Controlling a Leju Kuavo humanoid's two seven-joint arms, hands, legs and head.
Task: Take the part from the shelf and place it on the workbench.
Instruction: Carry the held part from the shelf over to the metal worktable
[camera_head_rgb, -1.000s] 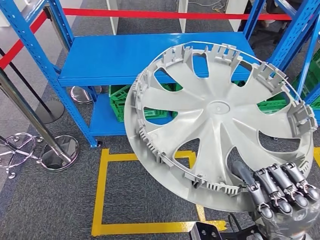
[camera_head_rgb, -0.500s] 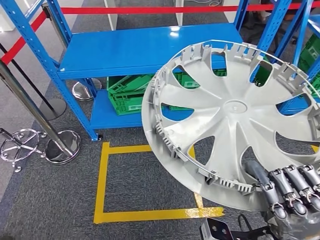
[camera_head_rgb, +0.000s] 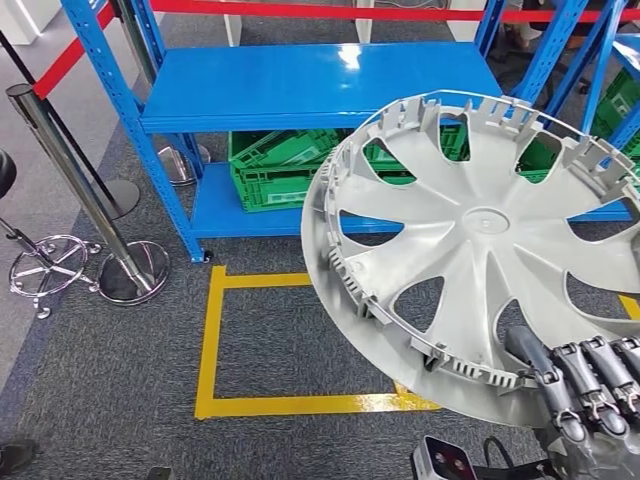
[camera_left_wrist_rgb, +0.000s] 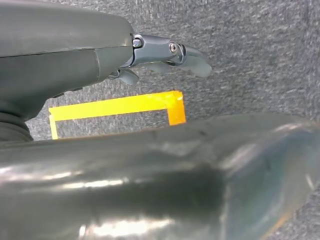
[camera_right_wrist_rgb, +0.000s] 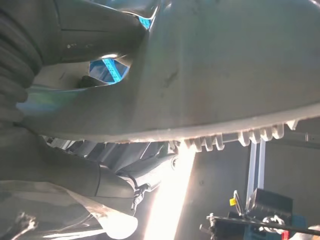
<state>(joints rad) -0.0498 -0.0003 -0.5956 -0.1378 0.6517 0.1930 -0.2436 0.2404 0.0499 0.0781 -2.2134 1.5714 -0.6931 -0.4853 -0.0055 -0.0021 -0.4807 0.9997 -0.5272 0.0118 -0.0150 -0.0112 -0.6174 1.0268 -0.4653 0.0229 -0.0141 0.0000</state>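
Since a second ago our view has shifted only slightly, shelf (camera_head_rgb: 317, 85) still left and centre; right robot hand (camera_head_rgb: 585, 395) grips the hubcap (camera_head_rgb: 483, 250), left robot hand (camera_left_wrist_rgb: 166, 52) hangs released, worktop placement pending.

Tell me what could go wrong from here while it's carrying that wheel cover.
The right hand holds the big grey wheel cover only at its near rim, so it could tip or slip out. The cover blocks much of the head view, so obstacles to the right may go unseen. Its far edge is close to the blue shelf, and the metal post stands nearby; a turn might clip one.
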